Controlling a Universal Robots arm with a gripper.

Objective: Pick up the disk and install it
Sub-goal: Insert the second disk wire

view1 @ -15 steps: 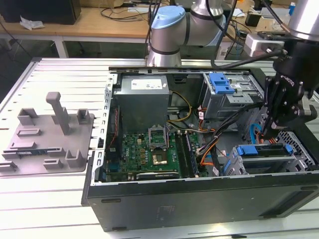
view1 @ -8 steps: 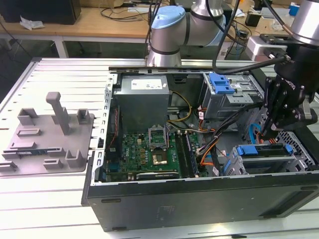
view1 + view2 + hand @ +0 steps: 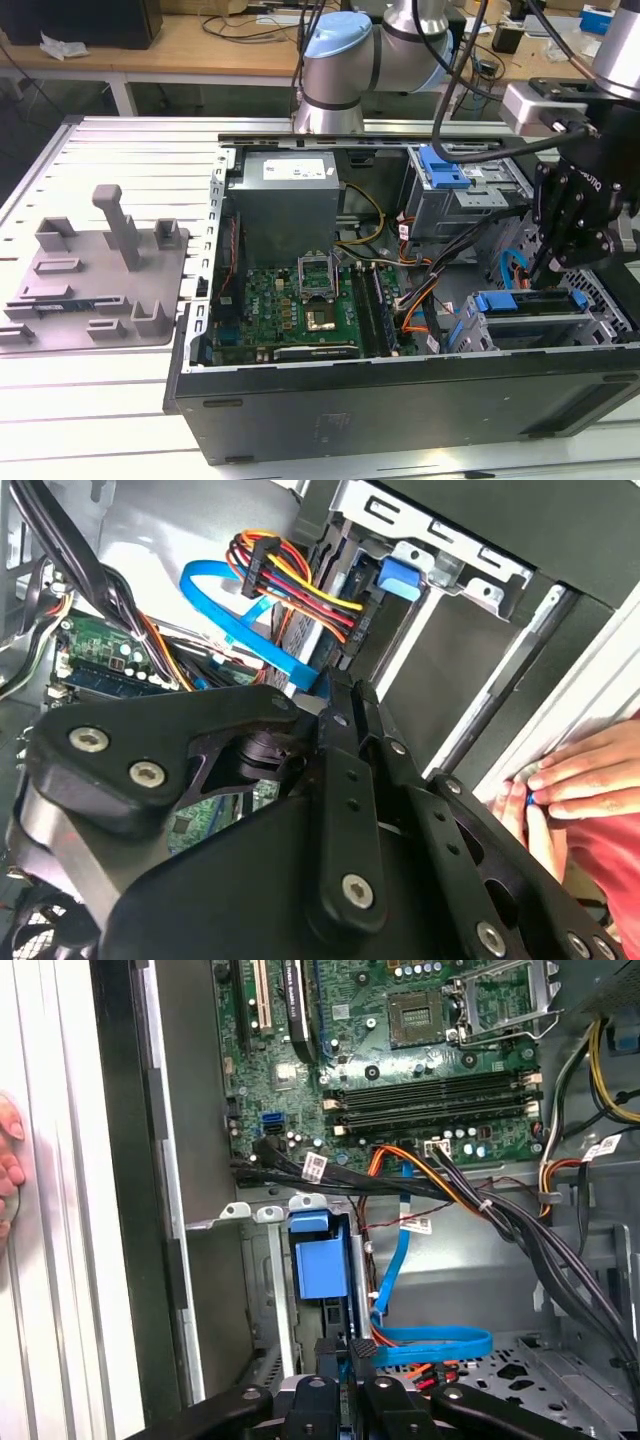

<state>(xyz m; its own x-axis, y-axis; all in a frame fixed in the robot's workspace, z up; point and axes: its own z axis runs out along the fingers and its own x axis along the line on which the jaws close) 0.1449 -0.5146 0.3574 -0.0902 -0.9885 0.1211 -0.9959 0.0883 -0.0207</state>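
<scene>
The disk (image 3: 522, 304) lies in the drive cage at the case's front corner, on the exterior view's right, with its blue carrier frame showing and its metal body mostly hidden by the cage. The first wrist view shows the carrier's blue end (image 3: 320, 1260) standing in the bay slot. My black gripper (image 3: 548, 268) hangs just above the cage with its fingers together. Its fingertips (image 3: 333, 1350) sit close to the carrier's edge. I cannot tell whether they touch it. In the second wrist view the gripper (image 3: 345, 695) points toward the bay's blue tab (image 3: 398, 580).
The open computer case (image 3: 400, 400) holds a motherboard (image 3: 290, 300), a power supply (image 3: 285, 195) and cable bundles (image 3: 480, 1200) beside the bay. A second blue carrier (image 3: 442, 167) sits in the upper cage. The grey fixture plate (image 3: 90, 275) stands outside the case. A person's hands are at the table's edge.
</scene>
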